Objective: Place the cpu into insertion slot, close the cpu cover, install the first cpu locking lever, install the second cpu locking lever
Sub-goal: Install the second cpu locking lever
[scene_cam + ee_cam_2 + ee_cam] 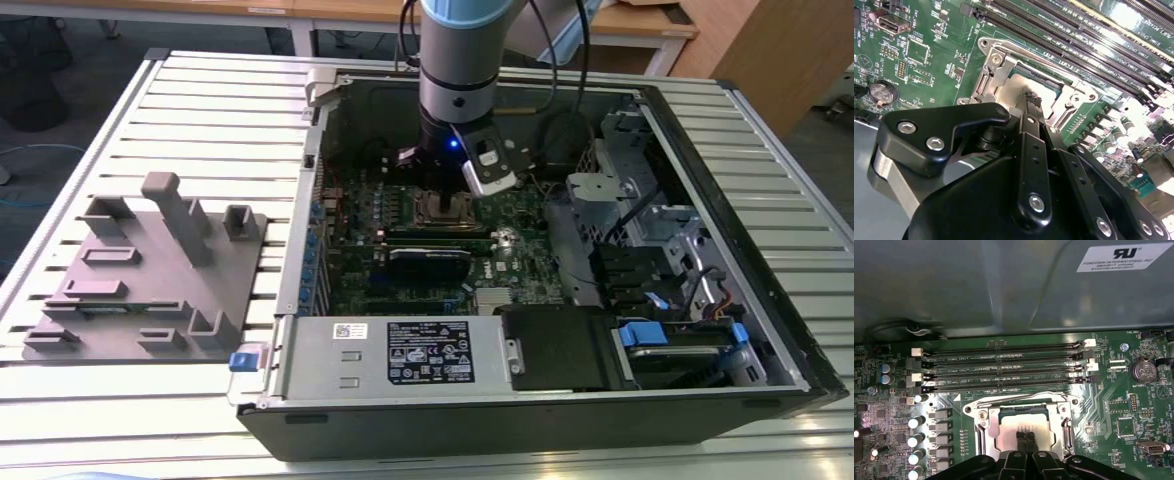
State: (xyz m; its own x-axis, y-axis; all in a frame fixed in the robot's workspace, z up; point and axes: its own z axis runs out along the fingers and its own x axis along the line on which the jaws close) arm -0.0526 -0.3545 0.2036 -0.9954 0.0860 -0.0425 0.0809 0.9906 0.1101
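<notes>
The arm reaches down into an open computer case [747, 250] lying on a slatted metal counter [200, 110], with a grey plastic fixture [147, 280] on the counter off to the exterior view's left. The claw [1025, 436] hangs over the socket area of the green motherboard [1124, 405], and in both wrist views its two thin black fingers [1030, 102] are pressed together with no gap visible and nothing between them, their tips at or just above the silver face of the cpu [1021, 426]; whether they actually touch it cannot be told. The cpu sits flat inside the insertion slot [1051, 412], and the cpu cover [1074, 97] lies down around it as a silvery frame, the chip's metal face showing through its cut-out middle. Just beside the socket run four long black memory slots [1004, 372], and a round coin battery [1143, 371] sits on the board well apart from the socket. In the exterior view the socket [441, 207] lies directly beneath the arm's wrist.
</notes>
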